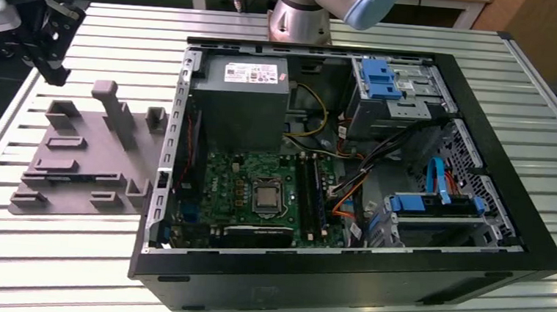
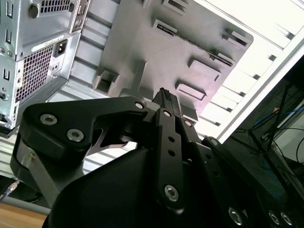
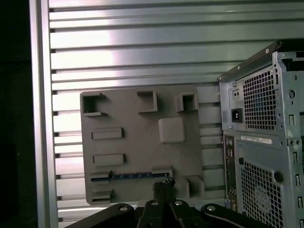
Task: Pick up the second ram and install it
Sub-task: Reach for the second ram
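**Black gripper [image 3: 161,185] closed over grey fixture [image 3: 133,114]**

Its fingers are pressing together, gripping nothing. The second ram [image 3: 137,175] is sitting in a fixture slot near the fingertips; the computer case [image 1: 348,286] is standing beside the fixture.

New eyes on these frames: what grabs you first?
The open computer case dominates the slatted table, its green motherboard exposed. At the exterior view's left lies a grey fixture tray. In the first wrist view the second ram lies in that tray, with the claw close by it.
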Controlling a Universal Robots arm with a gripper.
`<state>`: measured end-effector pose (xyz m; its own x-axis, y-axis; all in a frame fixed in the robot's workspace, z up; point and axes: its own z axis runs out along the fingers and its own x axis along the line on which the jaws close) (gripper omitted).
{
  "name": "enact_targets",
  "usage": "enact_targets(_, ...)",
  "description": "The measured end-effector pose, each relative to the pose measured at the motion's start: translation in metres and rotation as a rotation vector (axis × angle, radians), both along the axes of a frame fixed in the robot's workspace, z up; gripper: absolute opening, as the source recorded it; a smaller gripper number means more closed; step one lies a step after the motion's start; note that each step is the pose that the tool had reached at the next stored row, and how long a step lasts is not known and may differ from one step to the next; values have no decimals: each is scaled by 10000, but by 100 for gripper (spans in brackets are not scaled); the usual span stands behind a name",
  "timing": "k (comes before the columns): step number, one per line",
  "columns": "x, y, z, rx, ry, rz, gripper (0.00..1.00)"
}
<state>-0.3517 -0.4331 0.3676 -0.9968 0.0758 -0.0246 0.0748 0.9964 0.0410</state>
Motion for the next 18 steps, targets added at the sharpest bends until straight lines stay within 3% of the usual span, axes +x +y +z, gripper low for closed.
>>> enact_targets(18, -126, -4, -55, 1, -1, 0, 11)
